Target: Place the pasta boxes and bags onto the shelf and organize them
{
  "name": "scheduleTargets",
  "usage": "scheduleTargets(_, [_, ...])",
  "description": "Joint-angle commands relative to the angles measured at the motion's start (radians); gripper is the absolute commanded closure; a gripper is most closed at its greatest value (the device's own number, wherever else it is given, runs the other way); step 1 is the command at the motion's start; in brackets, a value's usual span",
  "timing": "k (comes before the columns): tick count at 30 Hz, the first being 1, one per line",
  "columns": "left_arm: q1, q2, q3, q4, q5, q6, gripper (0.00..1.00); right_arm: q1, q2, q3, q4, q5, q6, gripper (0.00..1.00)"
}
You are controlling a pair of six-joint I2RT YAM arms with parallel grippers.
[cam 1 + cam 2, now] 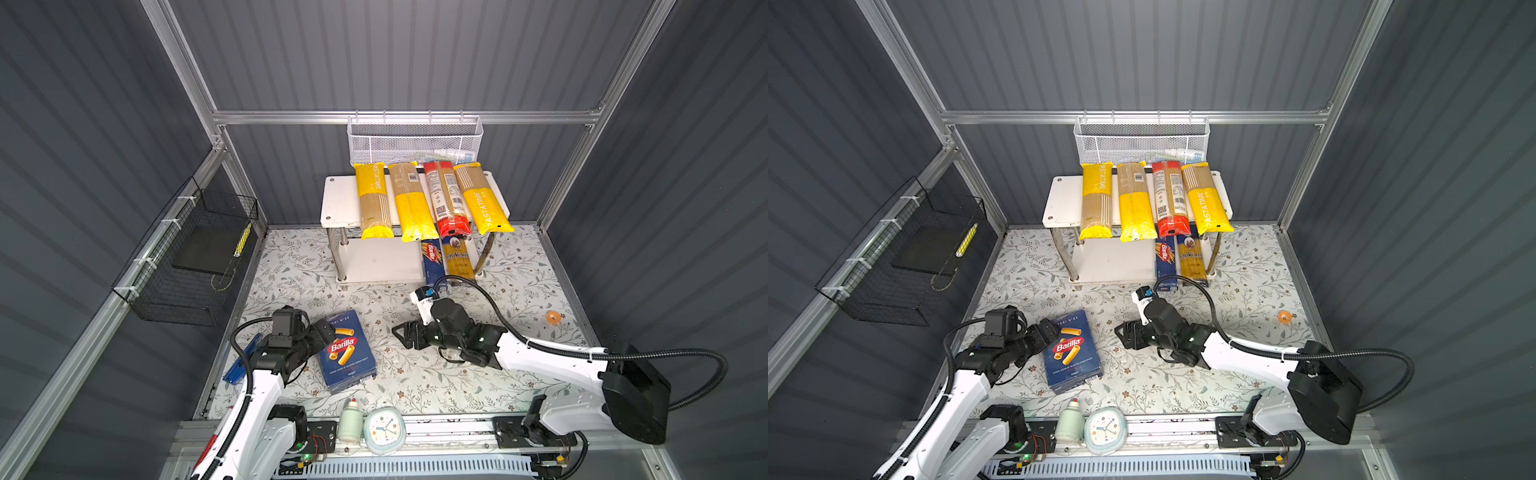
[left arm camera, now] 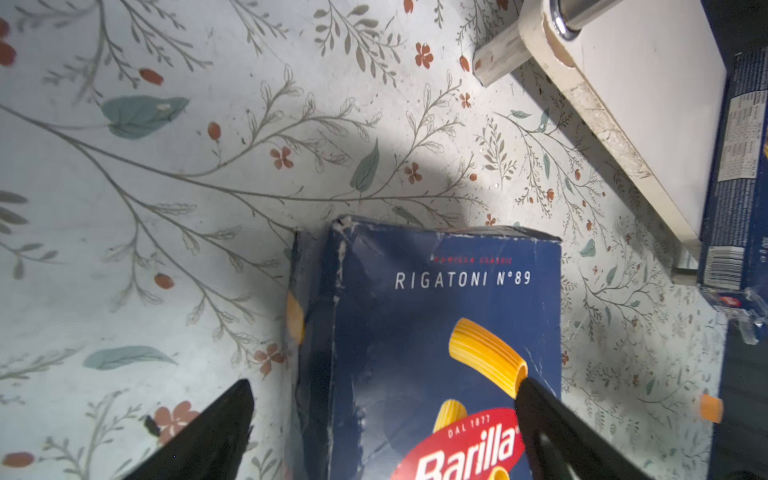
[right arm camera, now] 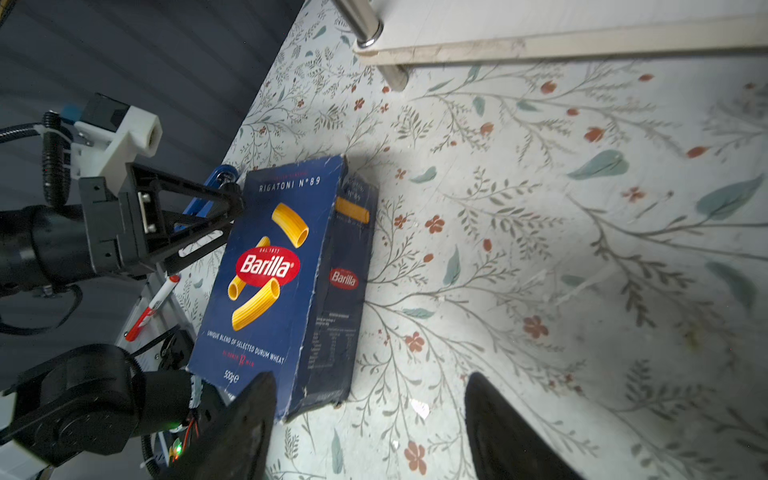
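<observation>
Left gripper point(image 2: 384, 384) spread astride rigatoni box point(image 1: 347, 353) edge, not clamped; your right gripper point(image 3: 370, 380) gapes empty, facing box. Judged: two-arm lift toward shelf point(image 1: 340, 199) pending.

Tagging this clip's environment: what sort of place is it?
Probably a lab robot cell dressed as a pantry corner, not a real kitchen: grey panel walls in an aluminium frame, a white shelf holding spaghetti bags, a floral mat as the floor.

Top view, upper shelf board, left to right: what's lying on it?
Yellow-topped Pastatime bag → barcode-up yellow bag → red bag → yellow-bottomed Pastatime bag.
</observation>
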Motion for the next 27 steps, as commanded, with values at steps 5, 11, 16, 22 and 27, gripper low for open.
scheduleTargets(5, [-0.009,-0.102,-0.091,0.031,0.106,-0.135,0.01,0.011,0.039,-0.022,0.064,-0.009,0.067,0.27])
scheduleTargets(11, [-0.032,-0.183,-0.147,0.06,0.174,-0.17,0.01,0.002,0.073,0.014,0.087,-0.015,0.039,0.27])
scheduleTargets(16, [-0.066,-0.207,-0.175,0.074,0.179,-0.16,0.01,-0.027,0.14,-0.006,0.271,-0.095,0.106,0.26])
scheduleTargets(22, [-0.156,-0.154,-0.159,0.127,0.194,-0.15,0.01,-0.079,0.16,-0.031,0.343,-0.151,0.16,0.26])
scheduleTargets(27, [-0.27,-0.098,-0.162,0.179,0.127,-0.158,0.01,-0.104,0.126,-0.059,0.273,-0.142,0.169,0.26])
